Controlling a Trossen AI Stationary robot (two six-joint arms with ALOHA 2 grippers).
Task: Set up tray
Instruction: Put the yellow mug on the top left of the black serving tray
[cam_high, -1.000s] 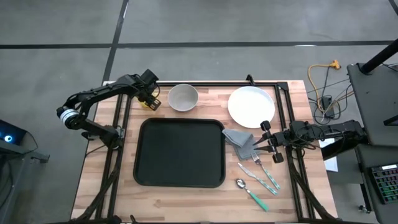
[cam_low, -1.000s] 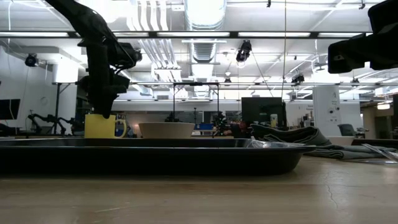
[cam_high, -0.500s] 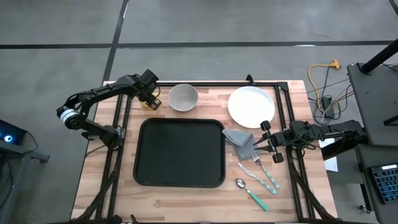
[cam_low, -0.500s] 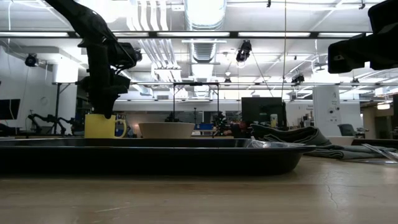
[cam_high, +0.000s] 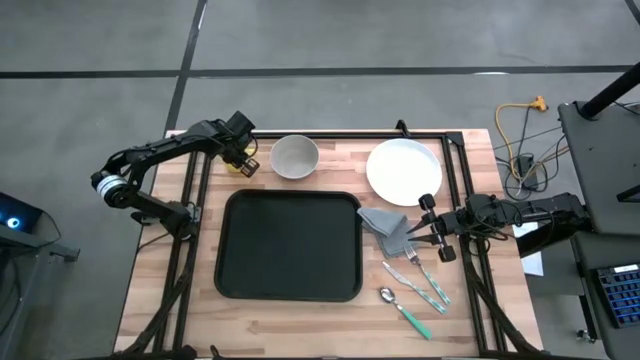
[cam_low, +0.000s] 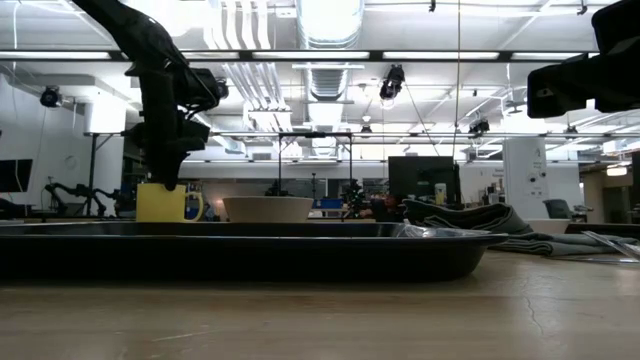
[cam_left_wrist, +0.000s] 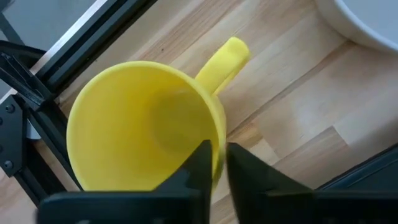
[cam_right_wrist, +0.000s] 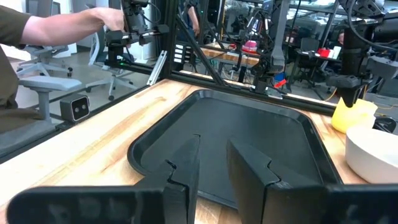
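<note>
Cutlery lies nearest the front edge of the wooden table: a spoon, a knife and a fork with green handles, at the right front, apart from everything else and seemingly waiting their turn.

Just behind them a grey napkin rests beside the right edge of the tray. The right gripper hovers at the napkin's outer edge, its fingers set a narrow gap apart; from the wrist view nothing sits between them, so it looks idle and not gripping.

The tray, large, black and low-rimmed, lies flat in the middle of the table with nothing on it. Its long axis runs left to right across the table, its long sides parallel to the front edge, which leaves both arms an easy reach to load it from either side.

Farther back, past the tray's far rim, a pale bowl sits left of centre and a round white plate right of it.

At the far left corner stands a yellow mug, upright. The left gripper has one finger inside the mug and one outside, pinching the wall next to the handle, clenched on it. That looks like a grip for lifting the mug onto the tray.
</note>
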